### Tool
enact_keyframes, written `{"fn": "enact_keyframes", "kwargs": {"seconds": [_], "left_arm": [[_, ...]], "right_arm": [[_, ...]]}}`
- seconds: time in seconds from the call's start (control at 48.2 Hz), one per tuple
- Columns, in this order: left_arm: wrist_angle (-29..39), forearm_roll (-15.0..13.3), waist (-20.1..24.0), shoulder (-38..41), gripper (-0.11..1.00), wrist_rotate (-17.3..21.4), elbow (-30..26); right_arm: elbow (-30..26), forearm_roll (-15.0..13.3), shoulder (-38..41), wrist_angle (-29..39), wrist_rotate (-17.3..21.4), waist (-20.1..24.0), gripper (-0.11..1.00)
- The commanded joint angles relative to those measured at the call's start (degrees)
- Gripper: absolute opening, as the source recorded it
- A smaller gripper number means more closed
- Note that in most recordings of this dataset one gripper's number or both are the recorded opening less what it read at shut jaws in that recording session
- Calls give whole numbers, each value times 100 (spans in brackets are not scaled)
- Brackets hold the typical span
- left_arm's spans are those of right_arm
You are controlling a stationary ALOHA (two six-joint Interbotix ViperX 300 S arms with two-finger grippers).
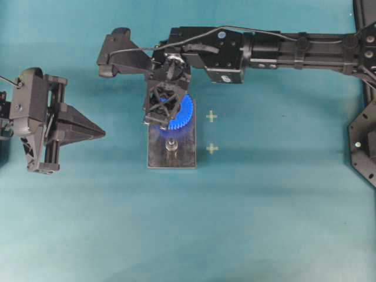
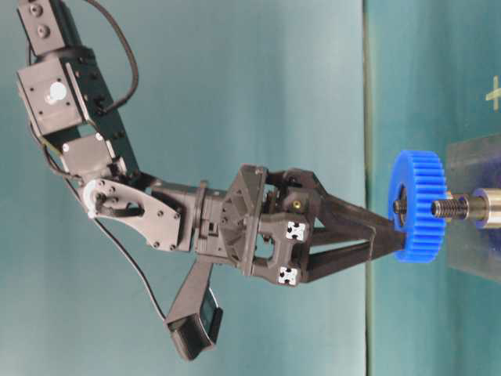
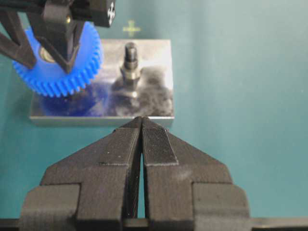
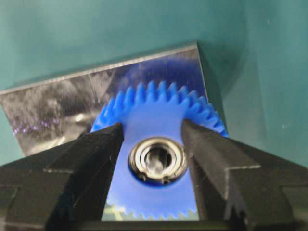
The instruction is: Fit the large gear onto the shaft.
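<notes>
Between my right claw's (image 4: 153, 144) fingers (image 4: 96, 159) I pinch the large gear (image 4: 159, 113), flat, one finger on each side of its silver hub. Just under it lies the grey plate (image 4: 48, 110). Beside the gear stands a free shaft (image 3: 131, 65). Farther away, my left claw (image 3: 141, 126) is pressed together, holding nothing.

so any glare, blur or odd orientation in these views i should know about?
Right wrist: sharp bright hub on the large gear, mottled reflections on the grey plate. Left wrist: the plate mirrors the gear as a blue smear; near fingertips crisp. Table-level: image is rotated sideways, the shaft pointing left. Overhead: even light, soft focus.
</notes>
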Motion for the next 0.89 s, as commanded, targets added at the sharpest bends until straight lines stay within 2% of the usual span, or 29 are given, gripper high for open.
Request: {"fn": "enact_keyframes", "kwargs": {"seconds": [0.0, 0.56, 0.663, 0.788, 0.871], "left_arm": [[-35, 9, -9, -26, 0, 0, -79], [-35, 18, -9, -26, 0, -9, -79], [-35, 18, -9, -26, 0, -9, -70], [-35, 18, -9, -26, 0, -9, -62], [-35, 18, -9, -26, 0, -9, -70]], "right_arm": [[-141, 18, -114, 0, -18, 70, 63], [-246, -9, -396, 193, -26, 0, 64], [-185, -9, -475, 229, -88, 0, 70], [-79, -9, -448, 308, -158, -9, 83], [9, -18, -422, 299, -158, -18, 86]]}}
